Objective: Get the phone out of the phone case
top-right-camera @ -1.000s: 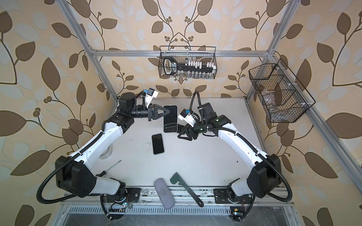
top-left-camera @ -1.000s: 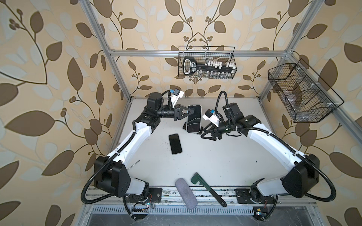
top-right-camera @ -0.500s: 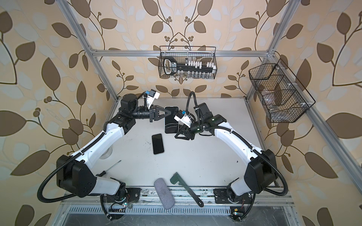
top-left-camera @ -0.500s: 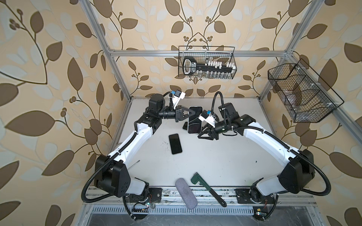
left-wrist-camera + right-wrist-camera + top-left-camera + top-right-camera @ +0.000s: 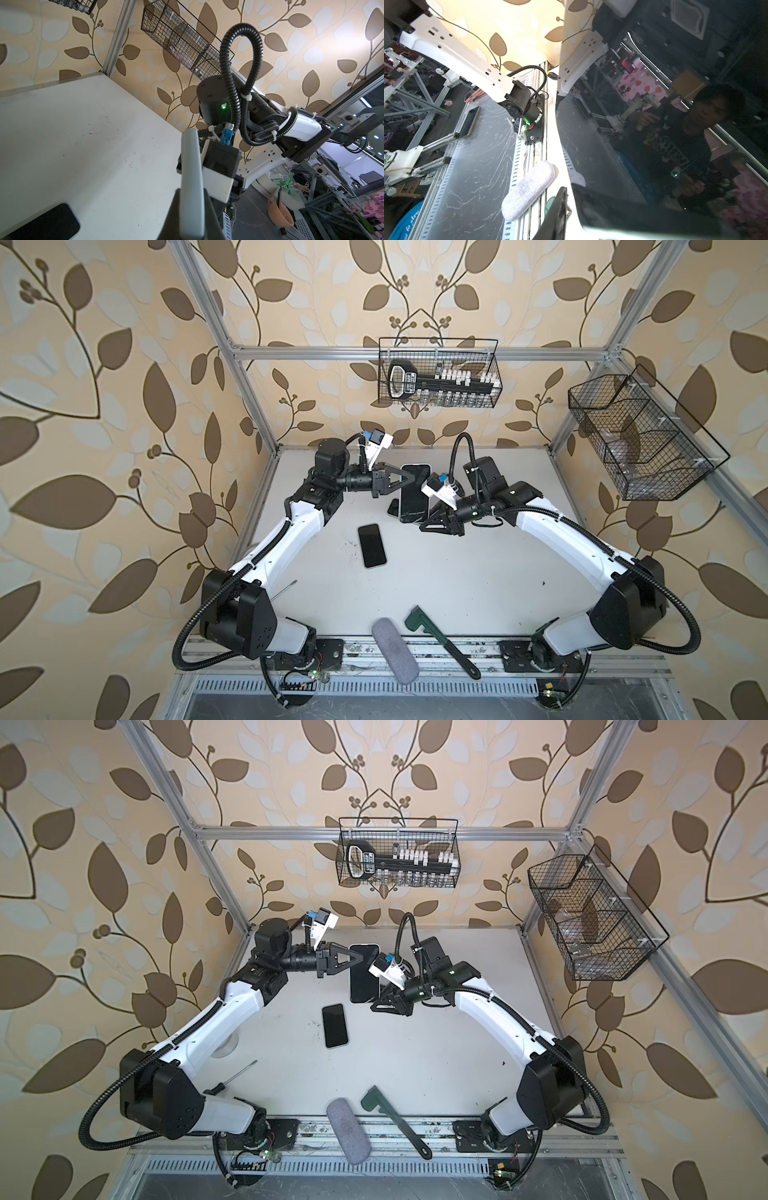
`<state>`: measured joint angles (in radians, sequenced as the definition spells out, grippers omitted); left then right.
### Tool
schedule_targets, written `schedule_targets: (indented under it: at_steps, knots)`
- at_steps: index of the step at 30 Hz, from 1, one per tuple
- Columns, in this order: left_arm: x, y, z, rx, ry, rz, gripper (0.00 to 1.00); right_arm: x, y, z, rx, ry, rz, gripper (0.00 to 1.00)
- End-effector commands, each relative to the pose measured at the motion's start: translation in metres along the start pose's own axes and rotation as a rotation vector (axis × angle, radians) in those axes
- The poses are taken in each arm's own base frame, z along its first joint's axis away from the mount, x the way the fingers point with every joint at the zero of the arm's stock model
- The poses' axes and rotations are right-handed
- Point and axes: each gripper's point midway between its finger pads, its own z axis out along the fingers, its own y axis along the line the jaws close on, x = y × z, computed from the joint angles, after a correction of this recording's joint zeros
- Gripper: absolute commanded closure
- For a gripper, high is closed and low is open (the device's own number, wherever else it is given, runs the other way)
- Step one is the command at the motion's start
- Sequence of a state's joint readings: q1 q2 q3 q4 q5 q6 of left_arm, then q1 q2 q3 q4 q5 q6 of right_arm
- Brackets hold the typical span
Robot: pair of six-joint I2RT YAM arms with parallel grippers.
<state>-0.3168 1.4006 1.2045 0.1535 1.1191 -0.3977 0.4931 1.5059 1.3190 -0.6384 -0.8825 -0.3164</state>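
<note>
A dark-screened phone [image 5: 413, 499] in a pale phone case [image 5: 191, 166] is held in the air over the rear middle of the white worktop [image 5: 457, 580], its screen showing from above. The left gripper [image 5: 409, 481] pinches the case's side between its fingers. The right gripper [image 5: 428, 517] sits at the phone's opposite lower edge; it is closing. A second phone [image 5: 372, 545] lies flat near the worktop's centre.

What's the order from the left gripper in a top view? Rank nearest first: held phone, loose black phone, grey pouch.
1. held phone, clamped in the left gripper itself.
2. loose black phone, flat on mid-table.
3. grey pouch, at the front rail.
</note>
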Motion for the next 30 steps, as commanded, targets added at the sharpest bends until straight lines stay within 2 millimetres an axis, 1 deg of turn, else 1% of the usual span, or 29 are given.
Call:
schedule_targets:
  at_steps: [1,16,18,24,30]
  knots:
    - [-0.011,-0.032,0.002,0.105,-0.010,0.117,1.00,-0.002,0.005,-0.005,-0.047,-0.010,0.001,0.78]
    - [-0.009,-0.032,0.006,0.123,-0.005,0.101,1.00,-0.004,0.012,-0.016,-0.122,-0.057,-0.001,0.88]
    - [-0.009,-0.032,0.007,0.125,-0.003,0.098,1.00,-0.004,0.013,-0.016,-0.126,-0.059,-0.003,0.91]
    - [-0.008,-0.032,0.009,0.129,-0.001,0.091,1.00,-0.004,0.014,-0.017,-0.130,-0.060,-0.017,0.94]
    - [-0.011,-0.032,0.015,0.140,-0.005,0.053,1.00,0.002,0.014,-0.017,-0.123,-0.060,-0.059,0.96]
